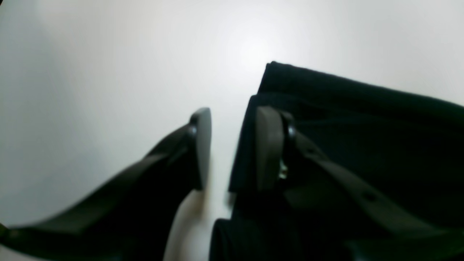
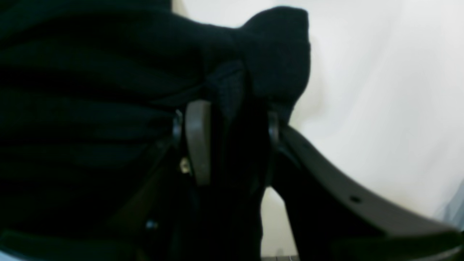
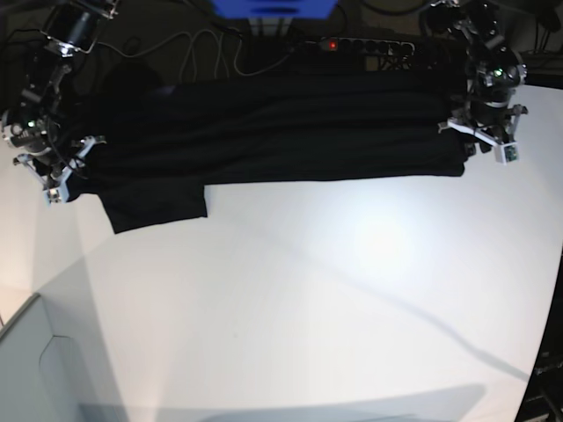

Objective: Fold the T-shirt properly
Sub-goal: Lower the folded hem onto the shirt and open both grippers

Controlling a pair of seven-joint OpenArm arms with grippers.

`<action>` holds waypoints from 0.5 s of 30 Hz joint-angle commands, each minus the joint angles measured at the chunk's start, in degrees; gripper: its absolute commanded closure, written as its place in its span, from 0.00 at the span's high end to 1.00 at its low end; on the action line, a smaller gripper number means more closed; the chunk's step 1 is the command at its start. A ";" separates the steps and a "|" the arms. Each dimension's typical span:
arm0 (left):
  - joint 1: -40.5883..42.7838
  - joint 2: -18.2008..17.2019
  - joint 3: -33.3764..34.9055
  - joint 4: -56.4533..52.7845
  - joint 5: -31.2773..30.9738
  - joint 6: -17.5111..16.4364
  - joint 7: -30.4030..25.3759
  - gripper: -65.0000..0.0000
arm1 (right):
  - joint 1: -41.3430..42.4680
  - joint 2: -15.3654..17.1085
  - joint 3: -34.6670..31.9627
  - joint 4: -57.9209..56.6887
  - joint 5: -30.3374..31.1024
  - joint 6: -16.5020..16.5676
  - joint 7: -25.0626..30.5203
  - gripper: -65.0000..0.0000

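Left gripper (image 1: 232, 148) has its fingers spread, nothing pinched, one finger (image 1: 270, 145) lying over the T-shirt (image 3: 281, 132) edge. Right gripper (image 2: 232, 141) is parted too, with cloth bunched between. The shirt stretches along the white table's (image 3: 308, 308) far edge. No readable writing anywhere.

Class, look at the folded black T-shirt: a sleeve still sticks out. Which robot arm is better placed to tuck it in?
Right. The right gripper sits at the T-shirt end where the sleeve protrudes; the left gripper is at the opposite end.

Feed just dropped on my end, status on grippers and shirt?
Left gripper open, beside T-shirt edge. Right gripper open, cloth between its jaws. Shirt folded into a long band across table. Nothing in the way.
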 commanded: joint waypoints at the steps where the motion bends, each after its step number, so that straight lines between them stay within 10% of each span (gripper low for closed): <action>1: -0.15 -0.67 -0.19 0.86 -0.58 0.06 -1.40 0.31 | 0.62 0.89 0.25 1.06 -0.01 -0.50 0.45 0.32; 15: -1.03 -0.67 -0.28 0.86 -0.66 0.06 -1.40 0.31 | 1.06 0.54 0.60 7.39 -0.01 -0.41 -3.24 0.46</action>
